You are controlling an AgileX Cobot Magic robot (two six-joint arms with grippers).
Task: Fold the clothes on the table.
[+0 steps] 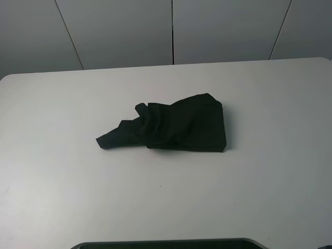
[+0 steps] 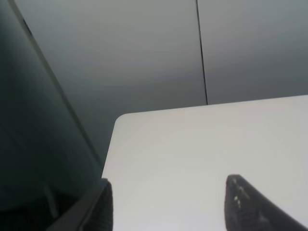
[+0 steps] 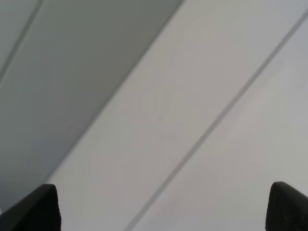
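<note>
The clothes [image 1: 171, 127] are lying bunched mid-table [image 1: 62, 197], one end folded flat, the other crumpled into a tail. The left gripper [image 2: 168, 202] is hanging open and empty over a table corner; the right gripper [image 3: 161, 207] is pointing at the wall, jaws apart, holding nothing. Risk: grabbing the crumpled end is likely dragging the folded layers apart, since nothing is pinning them.

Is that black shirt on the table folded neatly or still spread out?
Roughly folded: the black shirt forms a compact bundle, its left side crumpled, on the table.
</note>
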